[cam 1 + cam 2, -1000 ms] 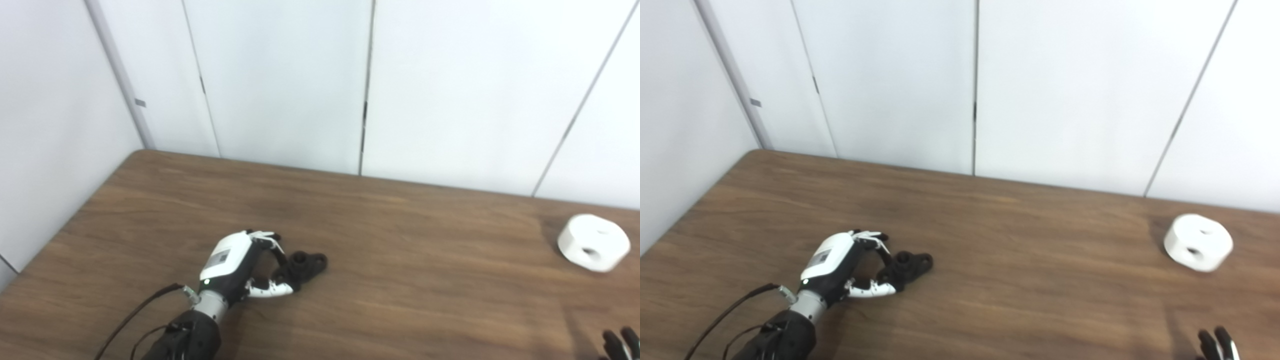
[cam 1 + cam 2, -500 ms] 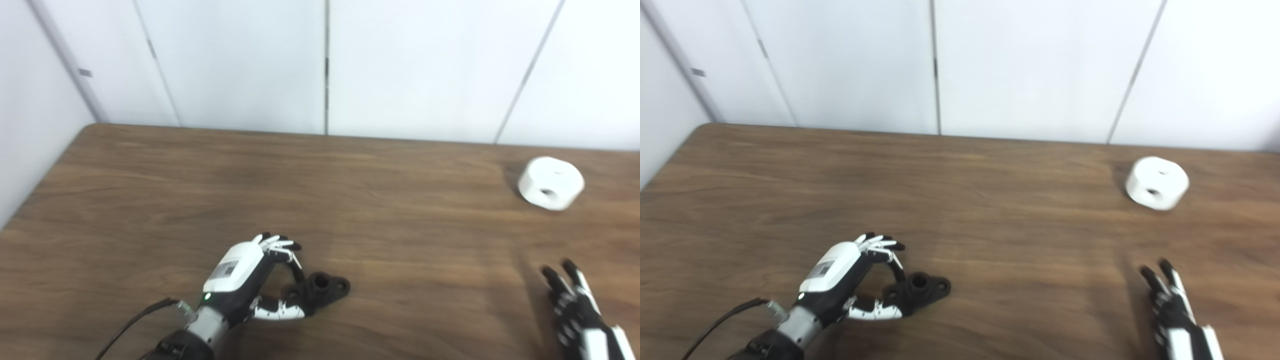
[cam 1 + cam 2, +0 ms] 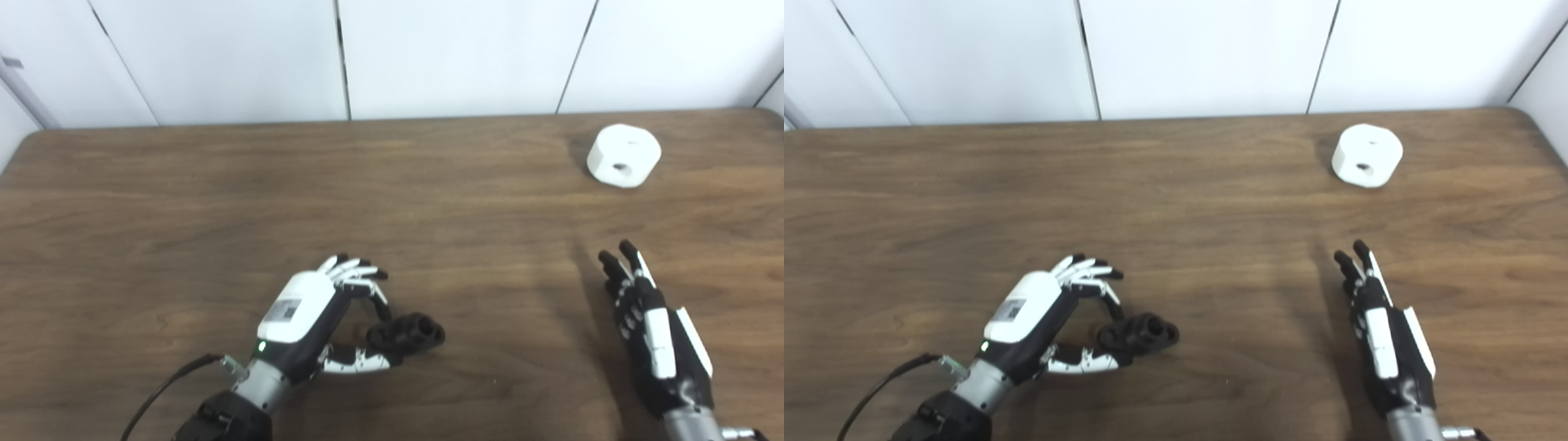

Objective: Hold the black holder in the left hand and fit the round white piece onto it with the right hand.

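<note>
Left eye view shows our left hand point(image 3: 306, 312) closed on the black holder point(image 3: 407, 334), thumb beneath it and fingers curled over its near end; the rest of the part juts out past the fingertips. A second ago the holder lay flat on the table point(image 3: 184, 196). We now read it as tipped up, its far end seemingly clear of the wood, though the frames cannot confirm full clearance. The camera has also swung, so the scene's shift across the picture is not movement of the parts.

Our right hand point(image 3: 649, 321) has come well into view, fingers extended and apart, holding nothing. The round white piece point(image 3: 623, 154) sits well ahead of those fingertips and slightly to their outer side, untouched, one bore hole facing us.

We judge the holder grip as made and the reach for the white piece as not yet begun. Fitting has not begun. Risk noted: the pinch on the holder looks shallow.
</note>
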Tool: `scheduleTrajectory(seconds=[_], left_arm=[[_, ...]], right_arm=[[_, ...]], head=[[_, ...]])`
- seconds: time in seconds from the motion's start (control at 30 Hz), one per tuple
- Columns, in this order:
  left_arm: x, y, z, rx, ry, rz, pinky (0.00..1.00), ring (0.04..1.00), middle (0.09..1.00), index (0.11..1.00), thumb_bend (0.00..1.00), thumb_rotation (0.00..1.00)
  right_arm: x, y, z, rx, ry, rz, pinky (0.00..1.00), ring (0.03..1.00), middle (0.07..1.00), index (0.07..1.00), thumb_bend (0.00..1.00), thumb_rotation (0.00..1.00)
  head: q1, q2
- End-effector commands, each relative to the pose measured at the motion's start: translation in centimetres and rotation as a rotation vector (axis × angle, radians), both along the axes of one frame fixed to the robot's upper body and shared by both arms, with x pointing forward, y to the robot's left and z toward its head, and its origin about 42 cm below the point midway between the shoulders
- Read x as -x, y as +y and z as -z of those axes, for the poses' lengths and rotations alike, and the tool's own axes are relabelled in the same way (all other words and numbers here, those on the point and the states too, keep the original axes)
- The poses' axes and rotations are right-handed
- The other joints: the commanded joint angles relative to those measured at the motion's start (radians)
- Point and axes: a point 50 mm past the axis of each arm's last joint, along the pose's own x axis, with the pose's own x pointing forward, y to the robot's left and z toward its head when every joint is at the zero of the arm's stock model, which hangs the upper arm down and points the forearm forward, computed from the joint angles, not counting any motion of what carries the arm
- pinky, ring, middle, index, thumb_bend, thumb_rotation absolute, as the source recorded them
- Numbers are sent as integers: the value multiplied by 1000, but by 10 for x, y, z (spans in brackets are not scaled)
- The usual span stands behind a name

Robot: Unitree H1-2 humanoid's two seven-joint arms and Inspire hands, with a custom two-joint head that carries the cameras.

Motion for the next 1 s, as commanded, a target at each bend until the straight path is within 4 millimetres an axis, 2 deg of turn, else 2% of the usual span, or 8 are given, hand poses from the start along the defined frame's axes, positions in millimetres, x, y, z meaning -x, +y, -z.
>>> scheduleTrajectory(seconds=[0.0,0.07,0.47,0.97], left_arm=[[1,-2,-11,-6,-71,37,961,888,816,487,518,55],[1,-4,-10,-15,-70,47,966,892,819,488,518,56],[-9,-10,-1,-84,-112,61,949,875,790,487,518,55],[-21,-24,-10,-188,-136,49,941,847,765,488,519,53]], right_arm=[[-2,7,-9,-11,-36,1,1000,983,935,999,663,985],[-3,8,-10,-8,-36,5,1000,981,933,996,667,985],[-4,7,-14,-15,-44,2,1000,986,937,985,647,995],[-3,6,-11,-15,-44,-6,1000,996,944,1000,647,1000]], head=[[-1,1],[0,13],[20,19],[30,6]])
